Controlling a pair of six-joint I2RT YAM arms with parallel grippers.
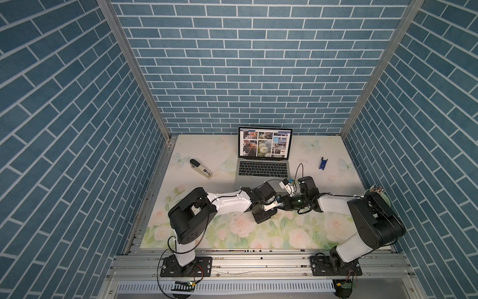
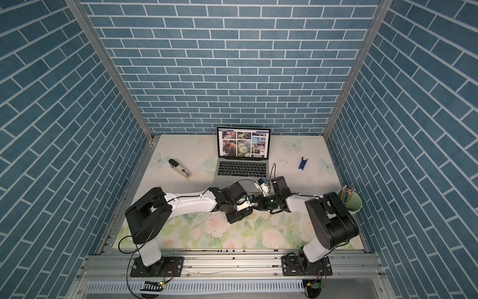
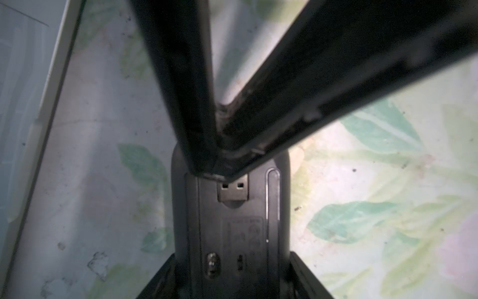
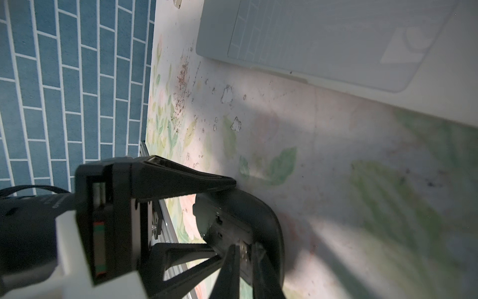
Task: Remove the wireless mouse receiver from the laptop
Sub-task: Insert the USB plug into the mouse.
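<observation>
- You have the wireless mouse receiver [image 3: 234, 192] out of the laptop [image 1: 261, 168]. It lies against the flat underside of the mouse [image 3: 232, 233], over a shallow recessed slot. I cannot tell whether it is seated in that slot.
- Receiver: a dull grey sheet-metal plug, rectangular, with two small square holes in its face. Its cap end is hidden under fingertips.
- Its long axis runs along the mouse's length. The plug end points toward the base of the left gripper [image 4: 223, 216], the cap end toward the right gripper [image 3: 218, 169].
- Right gripper: matte black tapered fingers, almost closed, converging in a V and pinching the receiver's cap end.
- Left gripper: about half open, clamped on the mouse by its two long sides, with the underside facing the left wrist camera.
- Mouse: smooth black plastic with a rounded oval shell. The underside carries a moulded label panel, an oval window and a small slot.
- Laptop: slim silver-grey metal with black keys and the lid upright, its screen showing a grid of photos. In both top views your grippers meet just in front of its front edge, toward its right corner.
- Table [image 1: 207, 147]: pale floral print, scuffed and speckled.
</observation>
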